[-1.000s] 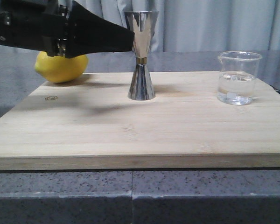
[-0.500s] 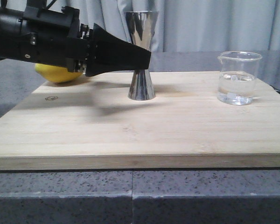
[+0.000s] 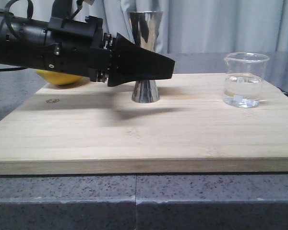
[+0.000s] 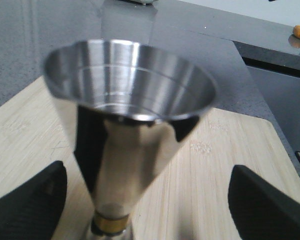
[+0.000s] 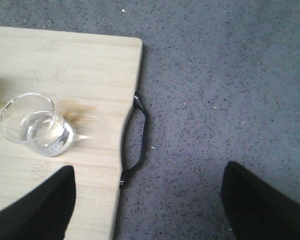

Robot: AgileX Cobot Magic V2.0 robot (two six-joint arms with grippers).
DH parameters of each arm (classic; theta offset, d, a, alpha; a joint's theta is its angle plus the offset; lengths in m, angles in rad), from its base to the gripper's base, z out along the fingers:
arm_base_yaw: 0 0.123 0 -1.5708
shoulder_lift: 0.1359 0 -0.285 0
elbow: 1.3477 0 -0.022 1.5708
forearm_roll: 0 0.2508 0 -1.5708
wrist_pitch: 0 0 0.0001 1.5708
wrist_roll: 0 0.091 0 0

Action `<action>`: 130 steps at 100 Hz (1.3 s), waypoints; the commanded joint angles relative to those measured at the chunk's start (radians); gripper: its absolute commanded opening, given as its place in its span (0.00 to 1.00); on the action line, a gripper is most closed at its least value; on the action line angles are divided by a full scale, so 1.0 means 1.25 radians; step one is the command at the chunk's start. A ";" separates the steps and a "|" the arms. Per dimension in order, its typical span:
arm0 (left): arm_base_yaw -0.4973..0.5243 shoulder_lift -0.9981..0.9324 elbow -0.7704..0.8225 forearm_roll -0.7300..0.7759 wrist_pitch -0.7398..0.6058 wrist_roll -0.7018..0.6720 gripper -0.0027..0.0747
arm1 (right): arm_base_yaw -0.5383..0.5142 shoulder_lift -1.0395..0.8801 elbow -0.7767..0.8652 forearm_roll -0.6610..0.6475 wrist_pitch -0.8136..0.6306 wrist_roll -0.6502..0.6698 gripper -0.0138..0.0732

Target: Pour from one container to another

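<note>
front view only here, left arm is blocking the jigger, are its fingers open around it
Observer: Yes. In the left wrist view the left gripper is open, one finger on each side of the jigger, neither touching it.
Operator: anything in the jigger
Observer: The left wrist view looks into its top cup, and that looks empty.
Operator: where's the right arm, can't see it
Observer: Its wrist view shows the right gripper open, above the board's handled edge, with the beaker off to one side, ungrasped.
</note>
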 commanded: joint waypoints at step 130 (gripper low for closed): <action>-0.006 -0.030 -0.023 -0.063 0.044 0.089 0.05 | 0.002 -0.003 0.016 0.270 -0.153 -0.272 0.78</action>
